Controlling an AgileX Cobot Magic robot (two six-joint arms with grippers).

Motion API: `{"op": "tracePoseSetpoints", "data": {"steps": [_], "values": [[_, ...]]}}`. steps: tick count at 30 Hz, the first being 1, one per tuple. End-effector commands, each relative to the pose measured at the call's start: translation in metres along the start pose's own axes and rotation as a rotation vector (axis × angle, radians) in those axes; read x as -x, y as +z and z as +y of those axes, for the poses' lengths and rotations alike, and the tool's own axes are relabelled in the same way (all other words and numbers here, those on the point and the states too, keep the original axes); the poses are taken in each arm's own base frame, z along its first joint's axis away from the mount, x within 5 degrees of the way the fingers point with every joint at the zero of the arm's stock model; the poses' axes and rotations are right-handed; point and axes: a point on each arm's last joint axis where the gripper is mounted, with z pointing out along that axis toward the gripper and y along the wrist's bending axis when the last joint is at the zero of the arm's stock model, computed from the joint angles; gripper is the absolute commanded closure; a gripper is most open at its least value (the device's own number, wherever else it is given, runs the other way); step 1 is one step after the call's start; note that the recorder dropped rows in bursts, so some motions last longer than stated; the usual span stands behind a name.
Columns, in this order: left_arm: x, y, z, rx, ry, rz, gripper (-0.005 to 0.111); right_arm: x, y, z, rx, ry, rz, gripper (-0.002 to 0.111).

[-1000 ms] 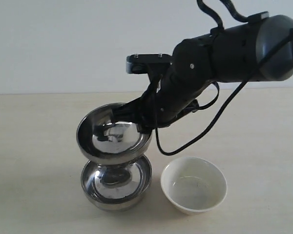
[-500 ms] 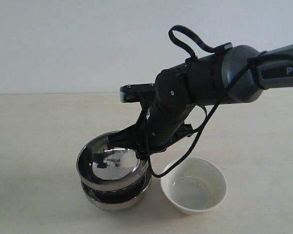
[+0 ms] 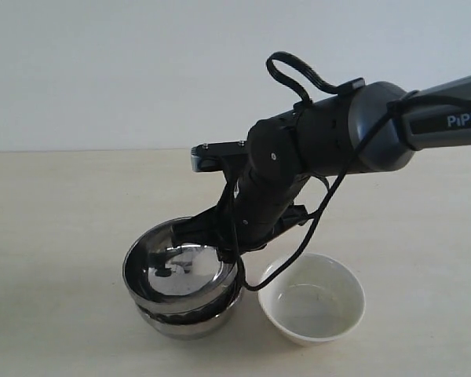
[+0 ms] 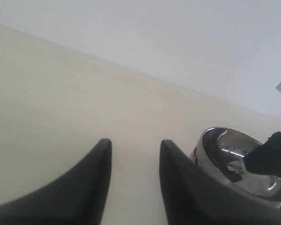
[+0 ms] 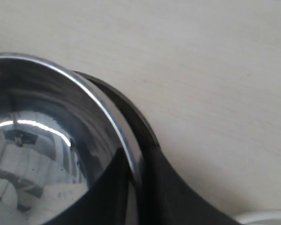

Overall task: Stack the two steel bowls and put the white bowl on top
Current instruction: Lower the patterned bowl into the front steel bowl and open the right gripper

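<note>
Two steel bowls sit one inside the other at the front left of the table: the upper steel bowl (image 3: 177, 272) rests, slightly tilted, in the lower steel bowl (image 3: 187, 323). My right gripper (image 3: 224, 250) is shut on the upper bowl's right rim, one finger inside and one outside, as the right wrist view shows (image 5: 136, 164) on the shiny bowl (image 5: 42, 154). The white bowl (image 3: 312, 299) stands upright just right of the stack. My left gripper (image 4: 133, 143) is open over bare table, with the steel bowl (image 4: 234, 161) off to one side.
The pale wooden table (image 3: 55, 204) runs back to a white wall. The right arm (image 3: 330, 153) and its looping cable reach in from the right, above the white bowl. A sliver of the white bowl's rim (image 5: 267, 218) shows in the right wrist view.
My right gripper has carried the upper steel bowl down from above the lower one, and it now sits nested in it. The white bowl has not moved.
</note>
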Motion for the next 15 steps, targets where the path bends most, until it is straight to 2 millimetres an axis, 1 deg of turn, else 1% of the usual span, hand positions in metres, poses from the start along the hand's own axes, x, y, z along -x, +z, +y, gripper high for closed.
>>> {"op": "tracePoseSetpoints", "data": {"steps": [1, 2, 3, 5, 6, 8, 11, 12, 15], "values": [[-0.001, 0.000, 0.000, 0.002, -0.002, -0.004, 0.074, 0.001, -0.002, 0.002, 0.022, 0.016, -0.005, 0.085], [-0.001, 0.000, 0.000, 0.002, -0.002, -0.004, 0.074, 0.002, -0.002, 0.003, 0.031, 0.026, -0.006, 0.076], [-0.001, 0.000, 0.000, 0.002, -0.002, -0.004, 0.074, 0.001, -0.002, 0.003, 0.034, 0.030, -0.005, 0.070], [-0.001, 0.000, 0.000, 0.002, -0.002, -0.004, 0.074, 0.001, -0.002, 0.003, 0.036, 0.034, -0.004, 0.061], [-0.001, 0.000, 0.000, 0.002, -0.002, -0.004, 0.074, 0.001, -0.002, 0.003, 0.037, 0.035, -0.004, 0.059], [-0.001, 0.000, 0.000, 0.002, -0.002, -0.004, 0.074, 0.003, -0.006, 0.004, 0.040, 0.034, -0.014, 0.058], [-0.001, 0.000, 0.000, 0.002, -0.002, -0.004, 0.074, 0.008, -0.021, 0.006, 0.054, 0.021, -0.053, 0.058], [-0.001, 0.000, 0.000, 0.002, -0.002, -0.004, 0.074, 0.011, -0.034, 0.008, 0.065, 0.015, -0.083, 0.058], [-0.001, 0.000, 0.000, 0.002, -0.002, -0.004, 0.074, 0.015, -0.061, 0.010, 0.081, 0.008, -0.130, 0.058]]}}
